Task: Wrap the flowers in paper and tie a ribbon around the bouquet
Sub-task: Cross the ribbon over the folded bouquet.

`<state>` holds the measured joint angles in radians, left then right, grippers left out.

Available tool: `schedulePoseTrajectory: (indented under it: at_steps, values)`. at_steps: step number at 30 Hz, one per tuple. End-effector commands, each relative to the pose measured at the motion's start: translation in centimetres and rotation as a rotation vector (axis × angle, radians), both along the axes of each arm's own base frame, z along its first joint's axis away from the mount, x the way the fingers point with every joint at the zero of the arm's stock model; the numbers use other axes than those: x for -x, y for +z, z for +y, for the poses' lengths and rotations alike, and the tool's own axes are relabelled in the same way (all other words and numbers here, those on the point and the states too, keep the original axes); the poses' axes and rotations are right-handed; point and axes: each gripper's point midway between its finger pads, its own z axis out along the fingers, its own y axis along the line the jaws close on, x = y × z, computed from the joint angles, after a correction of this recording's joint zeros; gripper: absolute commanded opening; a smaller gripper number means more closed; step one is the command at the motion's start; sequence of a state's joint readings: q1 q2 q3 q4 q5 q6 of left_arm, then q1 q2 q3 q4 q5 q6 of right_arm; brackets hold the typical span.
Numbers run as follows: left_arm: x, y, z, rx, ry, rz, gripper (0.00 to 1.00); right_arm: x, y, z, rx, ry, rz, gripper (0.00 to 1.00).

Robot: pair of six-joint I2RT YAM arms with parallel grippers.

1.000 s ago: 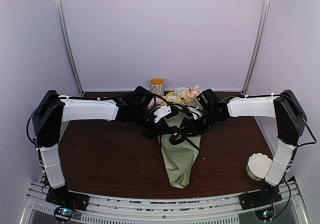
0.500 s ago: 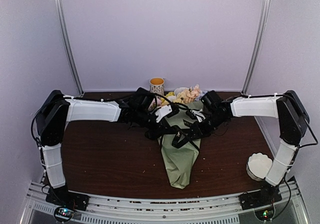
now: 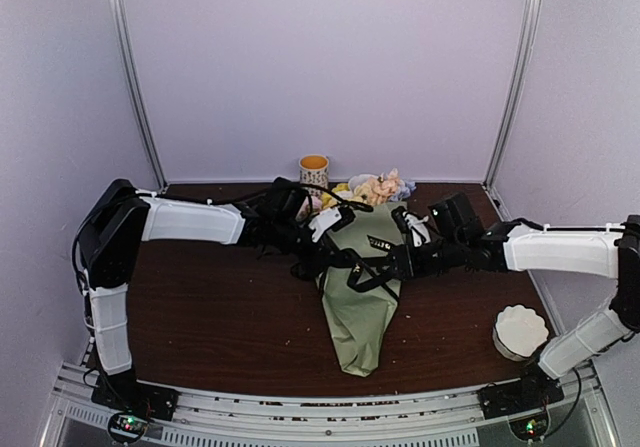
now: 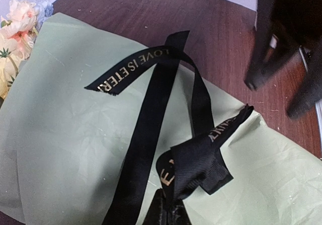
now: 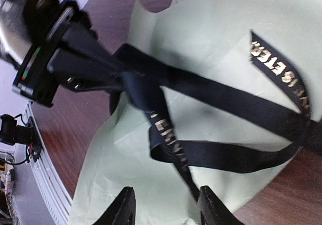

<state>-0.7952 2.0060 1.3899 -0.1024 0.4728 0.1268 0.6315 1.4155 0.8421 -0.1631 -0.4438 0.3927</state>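
One bunch of flowers [image 3: 372, 187], one sheet of paper [image 3: 358, 312] and one ribbon [image 4: 151, 109] are counted, with two hands at work over them. The paper is seen rolled into a sage-green cone at the middle of the desk [image 3: 200, 297]. Its point is turned toward 6 o'clock, and the blooms are shown spilling out of its wide end at 12 o'clock. The ribbon is laid across the upper half of the cone, crossed over itself in loose black strands with pale lettering.

The left hand [image 4: 168, 214] is reached in from 9 o'clock and is closed tight, and a bunched fold of the ribbon is pinched at its tips. The right hand [image 5: 168, 209] is reached in from 3 o'clock. Its two fingers [image 5: 126, 207] are held apart above the paper and nothing is clamped between them. One lettered strand is seen running down close to the finger on the right of that view, but whether it is touched cannot be told.

Two other things are counted. One patterned cup [image 3: 314, 172] with a yellow inside is stood at the far edge, at 11 o'clock from the blooms. One white scalloped stack [image 3: 518, 332] is set at 4 o'clock from the cone, well apart from it and beside the right arm. Much of the cone's wide end is hidden in the top view by the two black wrists and their cables.
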Motion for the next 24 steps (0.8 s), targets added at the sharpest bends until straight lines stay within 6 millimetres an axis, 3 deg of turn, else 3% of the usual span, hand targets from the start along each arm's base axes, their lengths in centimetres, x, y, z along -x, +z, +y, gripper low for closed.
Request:
schedulePoseTrajectory:
  at_steps: [1,5,11,15,24]
  values:
    - [-0.7,0.8,-0.6,0.057,0.006,-0.012,0.00,0.8,2.9,3.9,-0.165,-0.006,-0.140,0.42]
    - [-0.7,0.6,-0.5,0.057,0.008,-0.002,0.00,0.2,0.5,4.6,-0.114,-0.069,-0.110,0.40]
    - [-0.8,0.6,-0.4,0.065,0.016,0.009,0.00,-1.4,-2.8,5.4,-0.067,-0.139,-0.034,0.48]
    - [-0.8,0.6,-0.4,0.069,0.019,0.014,0.00,-1.9,-3.2,5.9,-0.090,-0.162,-0.017,0.54]
    - [-1.0,0.6,-0.3,0.076,0.022,0.026,0.00,-2.9,-3.9,8.0,-0.112,-0.141,0.014,0.51]
